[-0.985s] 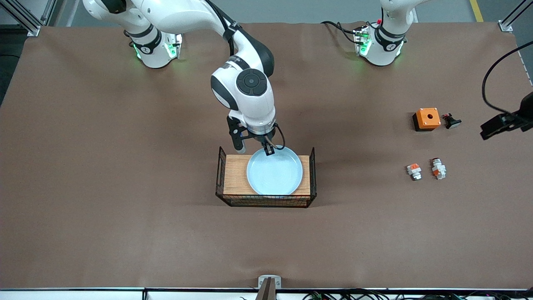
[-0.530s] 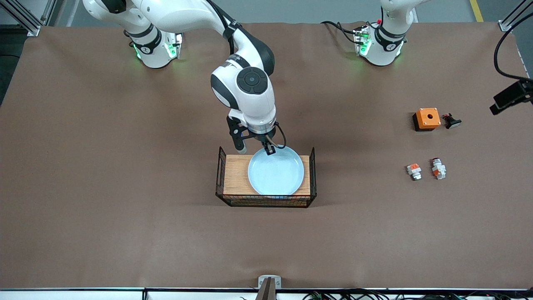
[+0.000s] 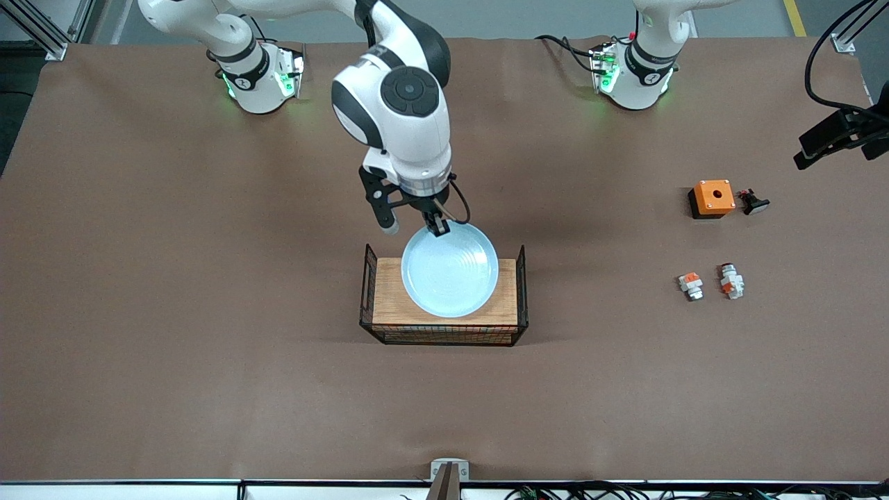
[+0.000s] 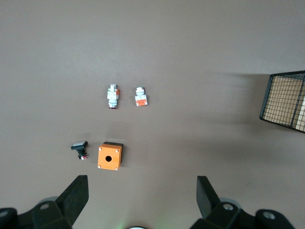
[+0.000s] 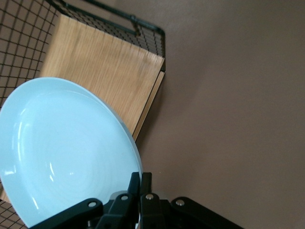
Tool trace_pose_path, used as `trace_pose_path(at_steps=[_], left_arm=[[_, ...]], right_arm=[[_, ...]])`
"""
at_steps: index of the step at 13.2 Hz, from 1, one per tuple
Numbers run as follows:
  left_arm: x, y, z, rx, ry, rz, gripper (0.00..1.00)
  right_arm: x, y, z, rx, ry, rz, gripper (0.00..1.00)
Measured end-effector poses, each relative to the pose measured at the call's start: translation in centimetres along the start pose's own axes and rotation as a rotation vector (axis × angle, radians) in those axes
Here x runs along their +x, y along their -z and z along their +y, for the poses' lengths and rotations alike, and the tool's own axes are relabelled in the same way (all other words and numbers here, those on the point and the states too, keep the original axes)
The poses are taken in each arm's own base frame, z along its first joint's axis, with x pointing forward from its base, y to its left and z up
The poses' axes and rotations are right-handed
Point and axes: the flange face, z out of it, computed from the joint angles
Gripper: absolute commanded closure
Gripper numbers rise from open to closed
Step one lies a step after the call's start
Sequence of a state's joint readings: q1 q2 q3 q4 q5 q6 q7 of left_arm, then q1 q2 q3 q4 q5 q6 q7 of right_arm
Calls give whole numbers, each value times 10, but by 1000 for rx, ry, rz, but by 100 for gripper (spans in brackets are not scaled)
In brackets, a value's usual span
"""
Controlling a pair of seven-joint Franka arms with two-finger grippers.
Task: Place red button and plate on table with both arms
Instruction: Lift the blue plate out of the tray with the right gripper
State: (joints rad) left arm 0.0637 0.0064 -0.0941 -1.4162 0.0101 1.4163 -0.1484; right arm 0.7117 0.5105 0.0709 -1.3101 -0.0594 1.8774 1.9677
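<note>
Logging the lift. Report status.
Right gripper shut on round pale blue plate, raised over wooden board. Left gripper open above small parts. Wire ends flank plate.

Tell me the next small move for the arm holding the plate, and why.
Probably carry it sideways clear of the rack, then lower it. The right gripper is shut on the plate at its rim, and the plate hangs tilted above the wooden board with wire ends, not yet over bare table. The left gripper waits open over the small parts.
</note>
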Motion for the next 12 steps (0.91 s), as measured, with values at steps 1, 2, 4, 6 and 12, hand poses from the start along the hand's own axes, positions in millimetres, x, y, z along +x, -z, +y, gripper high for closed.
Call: trace_pose_path(at_steps=[1, 2, 4, 6, 12], left_arm=[[-2, -3, -1, -1, -4, -9, 0], [-5, -3, 0, -1, -8, -10, 0], [-11, 3, 2, -3, -12, 11, 0], [-15, 6, 1, -3, -12, 19, 0], [-16, 1, 2, -1, -14, 7, 0]], right_arm=[[2, 15, 4, -10, 12, 0, 99], [4, 32, 8, -23, 46, -7, 99], [27, 72, 16, -47, 143, -31, 99], [73, 110, 24, -77, 262, -43, 99], [249, 156, 38, -138, 697, -87, 100]])
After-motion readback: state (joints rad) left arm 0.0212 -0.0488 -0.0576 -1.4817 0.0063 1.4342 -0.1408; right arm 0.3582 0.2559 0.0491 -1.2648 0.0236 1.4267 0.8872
